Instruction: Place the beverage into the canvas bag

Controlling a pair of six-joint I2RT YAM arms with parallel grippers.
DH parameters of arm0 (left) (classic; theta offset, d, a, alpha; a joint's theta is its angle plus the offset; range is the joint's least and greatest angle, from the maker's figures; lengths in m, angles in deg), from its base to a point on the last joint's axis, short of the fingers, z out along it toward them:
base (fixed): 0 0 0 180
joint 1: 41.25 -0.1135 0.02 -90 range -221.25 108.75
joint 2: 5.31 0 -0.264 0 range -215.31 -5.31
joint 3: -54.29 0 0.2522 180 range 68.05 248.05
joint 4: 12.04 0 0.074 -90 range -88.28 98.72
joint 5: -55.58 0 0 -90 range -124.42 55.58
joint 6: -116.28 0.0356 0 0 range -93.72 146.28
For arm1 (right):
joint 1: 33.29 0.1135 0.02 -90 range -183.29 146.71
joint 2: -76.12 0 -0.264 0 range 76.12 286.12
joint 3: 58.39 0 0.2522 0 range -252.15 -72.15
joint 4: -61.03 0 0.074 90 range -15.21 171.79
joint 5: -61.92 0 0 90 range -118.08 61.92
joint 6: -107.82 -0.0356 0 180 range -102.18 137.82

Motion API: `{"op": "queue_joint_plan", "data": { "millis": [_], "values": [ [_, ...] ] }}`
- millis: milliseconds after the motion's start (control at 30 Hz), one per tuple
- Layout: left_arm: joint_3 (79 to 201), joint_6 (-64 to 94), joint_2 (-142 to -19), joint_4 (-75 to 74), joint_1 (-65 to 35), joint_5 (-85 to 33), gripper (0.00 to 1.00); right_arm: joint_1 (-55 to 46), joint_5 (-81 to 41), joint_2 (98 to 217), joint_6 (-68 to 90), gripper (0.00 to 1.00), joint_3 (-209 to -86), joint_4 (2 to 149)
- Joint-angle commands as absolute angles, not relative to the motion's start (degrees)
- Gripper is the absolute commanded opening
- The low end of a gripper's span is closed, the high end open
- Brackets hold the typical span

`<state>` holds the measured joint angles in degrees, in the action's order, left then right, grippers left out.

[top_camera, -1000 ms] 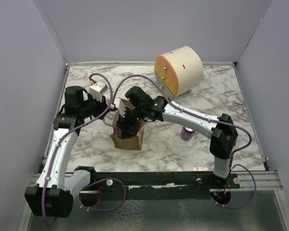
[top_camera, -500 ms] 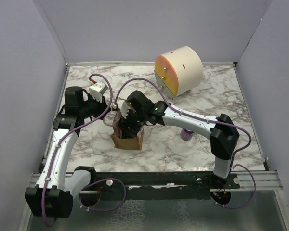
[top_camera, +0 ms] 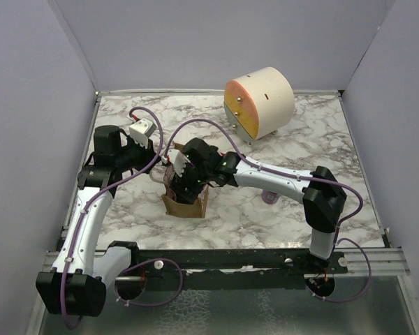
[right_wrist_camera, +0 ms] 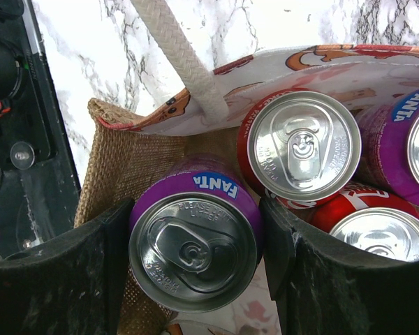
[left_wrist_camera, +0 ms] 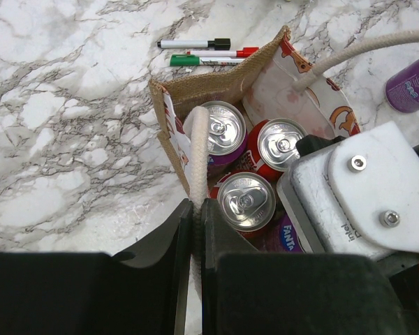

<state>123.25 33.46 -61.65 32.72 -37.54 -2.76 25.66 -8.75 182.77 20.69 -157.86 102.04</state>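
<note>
The tan canvas bag [top_camera: 184, 204] stands on the marble table left of centre, with three cans upright inside: one purple [left_wrist_camera: 221, 128] and two red [left_wrist_camera: 283, 145]. My left gripper [left_wrist_camera: 197, 204] is shut on the bag's white rope handle [left_wrist_camera: 197, 150] and holds that side up; it shows in the top view [top_camera: 161, 169]. My right gripper [right_wrist_camera: 195, 244] is over the bag's mouth [top_camera: 186, 180], shut on a purple Fanta can [right_wrist_camera: 193, 241] that is upright and partly inside the bag [right_wrist_camera: 126, 164], beside a red can [right_wrist_camera: 304, 146].
Another purple can [top_camera: 269, 197] stands on the table right of the bag, partly behind my right arm. Red, green and black markers [left_wrist_camera: 204, 53] lie beyond the bag. A large cream-and-orange drum [top_camera: 260, 103] sits at the back right.
My right gripper has moved down with the purple can, over the bag's mouth. The left gripper holds the handle as before.
</note>
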Motion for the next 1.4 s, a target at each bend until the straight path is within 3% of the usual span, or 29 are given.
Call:
{"op": "queue_joint_plan", "data": {
  "millis": [0, 800, 1367],
  "values": [
    [123.1, 33.1, -61.7, 32.5, -38.0, -3.0, 0.00, 27.9, -9.4, 180.8, 21.9, 0.29, -157.4, 98.3],
    [122.4, 33.2, -60.8, 32.6, -38.0, -2.4, 0.00, 28.3, -8.3, 183.4, 25.1, 0.64, -156.7, 99.5],
    [122.5, 33.3, -60.6, 32.6, -38.0, -2.3, 0.00, 28.2, -6.8, 184.4, 26.0, 0.68, -156.7, 100.1]
  ]
}}
